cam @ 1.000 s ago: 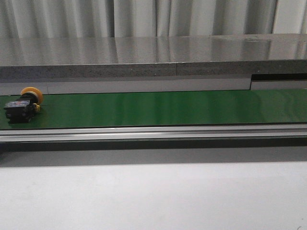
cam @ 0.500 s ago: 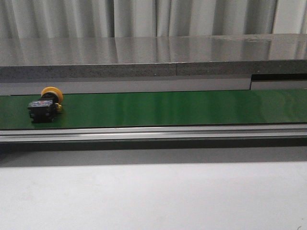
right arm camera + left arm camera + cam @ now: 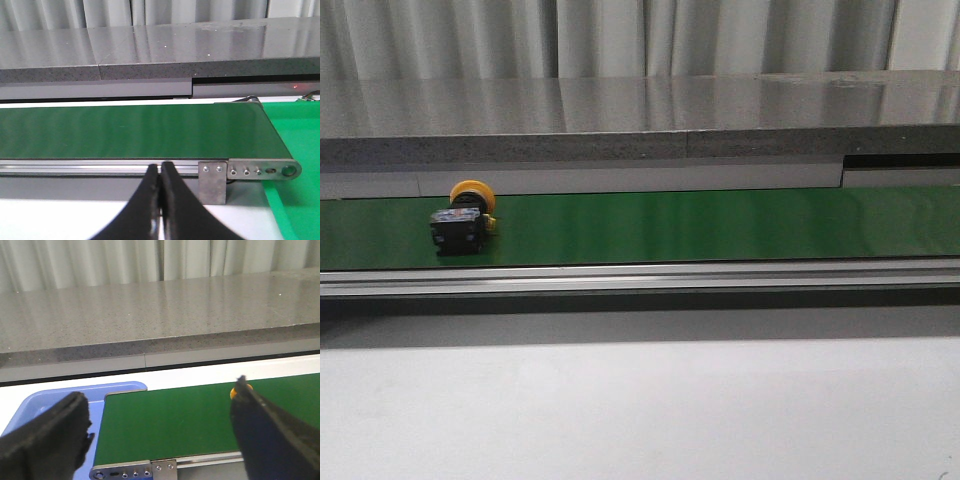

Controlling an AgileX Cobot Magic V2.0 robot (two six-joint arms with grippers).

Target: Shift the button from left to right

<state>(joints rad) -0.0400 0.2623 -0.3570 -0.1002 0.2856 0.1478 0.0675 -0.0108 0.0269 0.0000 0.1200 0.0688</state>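
Observation:
The button (image 3: 463,218), with a yellow round cap and a black boxy body, lies on its side on the green conveyor belt (image 3: 700,225) toward the left in the front view. In the left wrist view only a bit of its yellow cap (image 3: 234,391) shows behind one finger. My left gripper (image 3: 160,435) is open and empty, its fingers wide apart above the belt's left end. My right gripper (image 3: 160,172) is shut and empty, in front of the belt's rail near its right end. Neither gripper shows in the front view.
A blue tray (image 3: 50,400) sits beyond the belt's left end. A green bin or mat (image 3: 295,145) lies past the belt's right end. A grey stone counter (image 3: 640,110) runs behind the belt, an aluminium rail (image 3: 640,277) along its front, and a white tabletop (image 3: 640,410) below.
The button has travelled to the right along the belt, from the far left edge to further in. Neither gripper shows in the earlier frames.

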